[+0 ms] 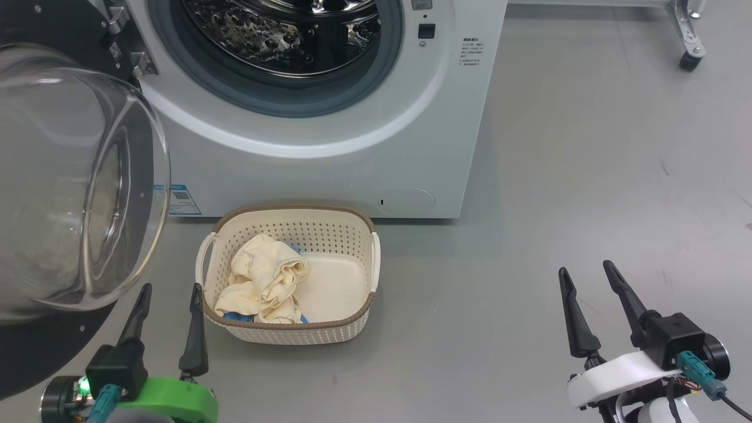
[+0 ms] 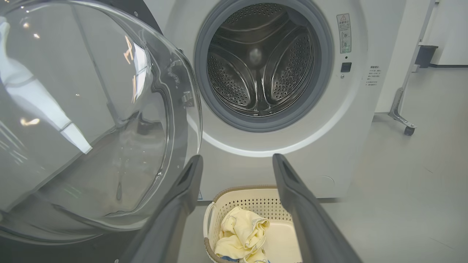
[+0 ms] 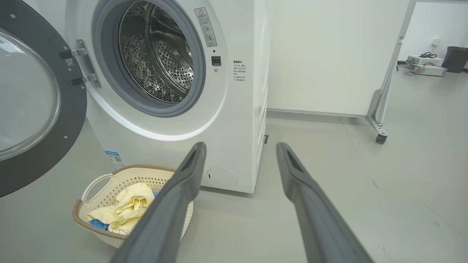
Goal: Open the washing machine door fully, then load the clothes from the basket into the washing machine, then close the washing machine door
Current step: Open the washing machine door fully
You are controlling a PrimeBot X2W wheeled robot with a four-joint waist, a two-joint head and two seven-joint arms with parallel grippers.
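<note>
Head view: big white front-loading washing machine (image 1: pixel 329 164); its round black-rimmed glass door (image 1: pixel 70 188) hangs open at left. A cream perforated plastic basket (image 1: pixel 294 210) sits on the grey floor (image 1: pixel 529 235) and holds a crumpled cream-yellow cotton garment (image 1: pixel 264 282) with blue cloth showing under it.
Left wrist view: left gripper (image 2: pixel 237 157), fingers released, empty.
Right wrist view: right gripper (image 3: pixel 241 144), fingers released, empty.

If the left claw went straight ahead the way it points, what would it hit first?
Probably the white front of the washing machine just under its porthole, though depth is unclear. The open left claw points above the basket and beside the washing machine door.
</note>
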